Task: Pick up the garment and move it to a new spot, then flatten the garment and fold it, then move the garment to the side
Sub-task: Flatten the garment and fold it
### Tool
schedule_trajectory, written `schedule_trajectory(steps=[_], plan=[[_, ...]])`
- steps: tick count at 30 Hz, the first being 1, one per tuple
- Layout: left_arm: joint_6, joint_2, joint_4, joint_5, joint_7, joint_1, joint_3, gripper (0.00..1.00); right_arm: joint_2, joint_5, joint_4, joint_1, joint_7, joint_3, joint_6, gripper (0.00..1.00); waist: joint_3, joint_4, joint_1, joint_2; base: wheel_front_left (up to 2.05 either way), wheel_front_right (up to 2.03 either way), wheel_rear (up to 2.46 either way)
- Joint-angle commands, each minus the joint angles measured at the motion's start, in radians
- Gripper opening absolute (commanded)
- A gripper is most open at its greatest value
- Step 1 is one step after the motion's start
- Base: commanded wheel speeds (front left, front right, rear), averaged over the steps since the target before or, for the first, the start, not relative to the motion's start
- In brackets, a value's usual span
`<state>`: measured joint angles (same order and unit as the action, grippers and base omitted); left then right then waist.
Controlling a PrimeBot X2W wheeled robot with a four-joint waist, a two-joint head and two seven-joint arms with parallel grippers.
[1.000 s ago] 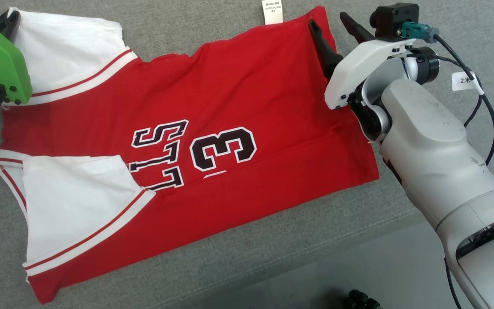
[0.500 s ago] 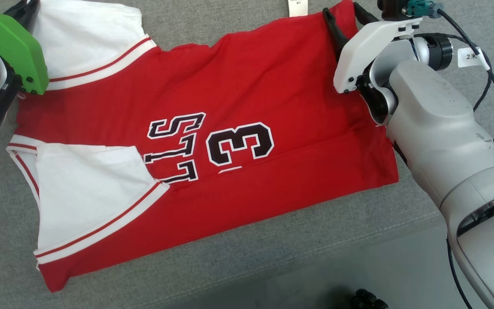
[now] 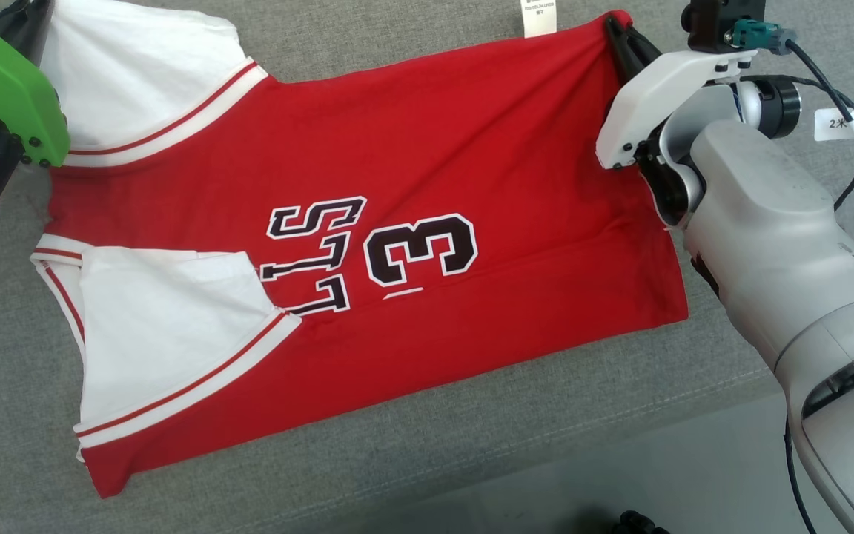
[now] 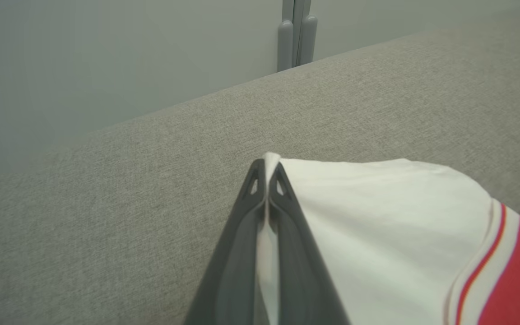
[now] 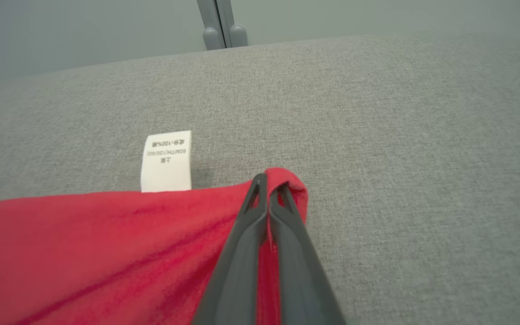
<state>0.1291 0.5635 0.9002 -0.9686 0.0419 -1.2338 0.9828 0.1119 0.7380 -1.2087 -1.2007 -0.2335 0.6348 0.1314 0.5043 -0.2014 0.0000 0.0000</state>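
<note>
Head view: finds red-and-white garment [image 3: 427,170] spread flat on grey upholstered surface [image 3: 397,460], number 3 and black lettering facing up, white sleeves [image 3: 138,89] toward the left. Left wrist view: shows left hand [image 4: 266,180] clamped on the edge of the far sleeve, white cloth pinched between closed fingers. Right wrist view: shows right hand [image 5: 269,187] closed on the far red hem corner, fabric bunched around the tips, white label [image 5: 166,161] lying just beside on the grey.

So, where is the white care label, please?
At the head view's top, the white label sticks out from the red jersey's far edge, left of the right end effector.
</note>
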Motion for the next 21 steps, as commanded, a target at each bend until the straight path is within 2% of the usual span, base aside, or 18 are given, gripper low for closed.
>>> schedule_trajectory(steps=[1, 7, 14, 21], plan=[[0.001, 0.013, -0.002, -0.012, 0.010, 0.020, 0.002, 0.00, 0.009, 0.008, 0.009, 0.014, -0.008, 0.007, -0.001, 0.00, -0.004, 0.003, 0.0000, 0.0000, 0.00, 0.00, 0.00], [0.001, 0.022, -0.043, -0.036, 0.068, 0.048, 0.012, 0.00, 0.049, 0.079, 0.093, 0.068, -0.013, 0.047, -0.001, 0.00, -0.024, 0.020, 0.0000, 0.0000, 0.00, 0.00, 0.00], [0.001, 0.056, -0.138, -0.048, 0.146, 0.091, 0.031, 0.00, 0.135, 0.203, 0.257, 0.157, -0.012, 0.131, -0.001, 0.00, -0.063, 0.047, 0.0000, 0.0000, 0.00, 0.00, 0.00], [0.001, 0.116, -0.278, -0.044, 0.195, 0.161, 0.033, 0.00, 0.273, 0.346, 0.450, 0.227, -0.008, 0.251, -0.001, 0.00, -0.096, 0.069, 0.0000, 0.0000, 0.00, 0.00, 0.00]])
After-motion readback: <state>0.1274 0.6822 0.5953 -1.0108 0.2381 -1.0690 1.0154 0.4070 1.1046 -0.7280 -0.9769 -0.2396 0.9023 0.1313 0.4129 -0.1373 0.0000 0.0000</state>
